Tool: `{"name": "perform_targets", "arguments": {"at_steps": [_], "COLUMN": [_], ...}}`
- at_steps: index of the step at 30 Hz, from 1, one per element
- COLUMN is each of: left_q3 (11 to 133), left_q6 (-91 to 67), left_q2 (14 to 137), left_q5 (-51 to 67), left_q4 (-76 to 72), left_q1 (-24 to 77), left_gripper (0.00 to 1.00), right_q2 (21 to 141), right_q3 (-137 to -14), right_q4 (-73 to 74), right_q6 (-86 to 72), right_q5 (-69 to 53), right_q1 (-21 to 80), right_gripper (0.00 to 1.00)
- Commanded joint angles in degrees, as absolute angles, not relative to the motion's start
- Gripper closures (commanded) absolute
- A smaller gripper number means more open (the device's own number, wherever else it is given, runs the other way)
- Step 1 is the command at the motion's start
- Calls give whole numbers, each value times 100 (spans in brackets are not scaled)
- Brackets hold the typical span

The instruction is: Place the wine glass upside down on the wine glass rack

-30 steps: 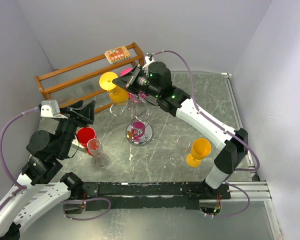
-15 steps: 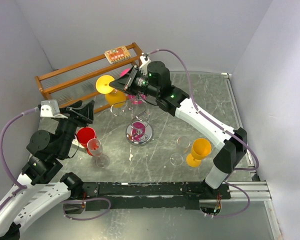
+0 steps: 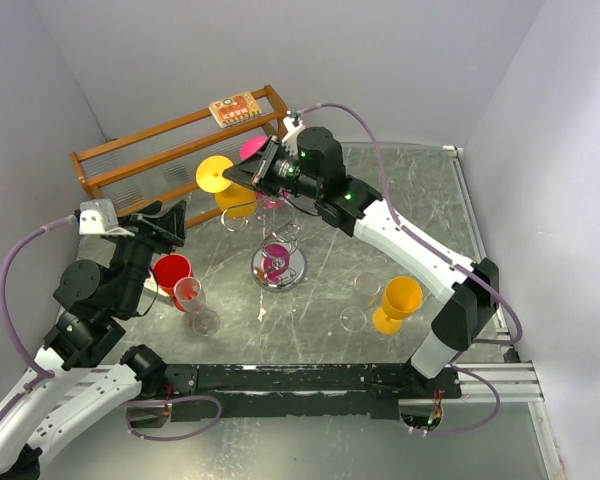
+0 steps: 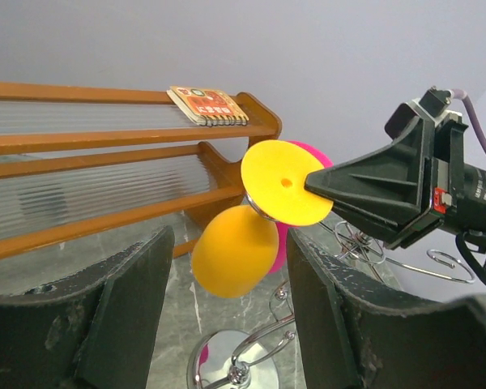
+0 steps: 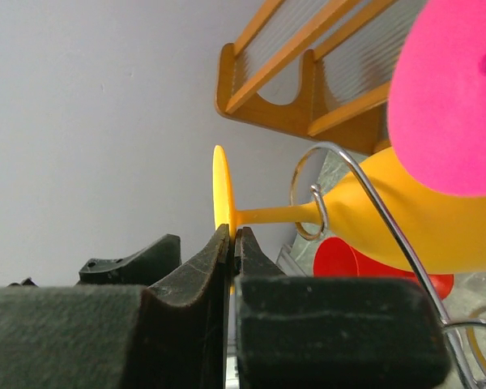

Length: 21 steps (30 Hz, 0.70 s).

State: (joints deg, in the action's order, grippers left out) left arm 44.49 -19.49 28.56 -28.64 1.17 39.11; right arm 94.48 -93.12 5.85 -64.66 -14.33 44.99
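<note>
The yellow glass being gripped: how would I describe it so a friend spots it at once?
Find the wooden shelf at the back; the wire rack stands just in front. The yellow glass is tipped over between them, its flat foot pinched by the right hand, whereas the other yellow glass stands upright and untouched.

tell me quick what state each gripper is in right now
left gripper: open, holding nothing
right gripper: shut on the yellow wine glass, pinching the edge of its foot
</note>
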Motion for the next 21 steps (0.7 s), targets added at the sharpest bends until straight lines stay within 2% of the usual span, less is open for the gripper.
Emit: {"name": "perform_targets", "arguments": {"at_steps": [1, 7, 21], "left_q3": [4578, 4585, 4582], "left_q6": [-1959, -1960, -2149], "left_q2": [2886, 2882, 2854], "left_q5": [-3073, -3138, -3230], "left_q4": [169, 217, 308], "left_q1": [3937, 3937, 3932], "left_gripper": [32, 32, 32], "right_q2": [9100, 8946, 8944], "right_q3": [-9069, -8915, -9013], "right_q4": [679, 807, 1066], "right_q6": [-6436, -6355, -6130], "right_q5": [-1160, -808, -573], "right_q1": [4513, 4515, 4570], "right_gripper": [100, 99, 72]}}
